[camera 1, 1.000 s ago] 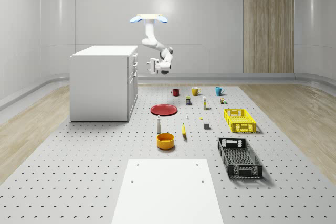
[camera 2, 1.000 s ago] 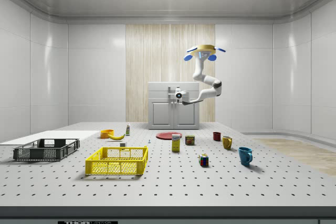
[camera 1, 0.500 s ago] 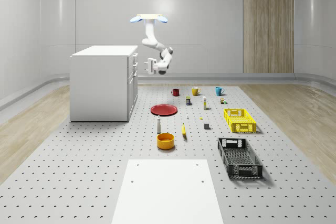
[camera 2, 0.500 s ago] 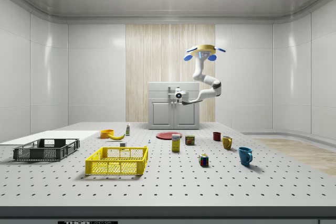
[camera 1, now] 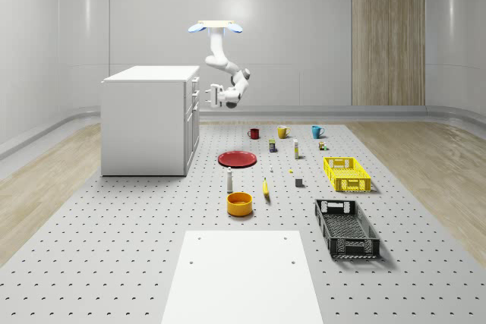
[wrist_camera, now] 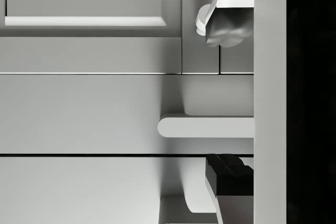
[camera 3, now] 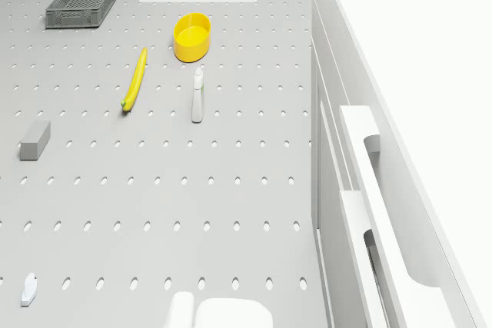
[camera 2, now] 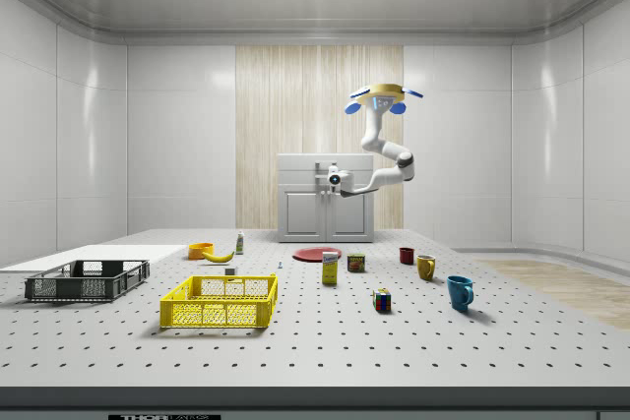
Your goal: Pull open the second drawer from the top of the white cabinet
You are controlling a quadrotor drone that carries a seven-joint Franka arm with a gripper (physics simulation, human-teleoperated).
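You've got the cabinet (camera 1: 148,119) at the whole-scene view's left, drawers facing the open floor to its right. Drone (camera 1: 216,27) hovers just off that front, above cabinet-top height. Gripper (camera 1: 208,95) sits at the upper drawers, fingers (wrist_camera: 228,24) spread wide either side of a handle (wrist_camera: 205,126), w/ room both sides.

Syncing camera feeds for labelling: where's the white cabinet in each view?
Whole-scene view: white cabinet stands at the view's left, drawers facing right.
Side view: centre, before the wood panel, drawers facing the camera.
Drone view: its drawer front borders the pegboard floor.
Wrist view: its drawer front faces the camera.
Shared landmark: the gripper, open around a drawer handle; the drone hovers before the cabinet.
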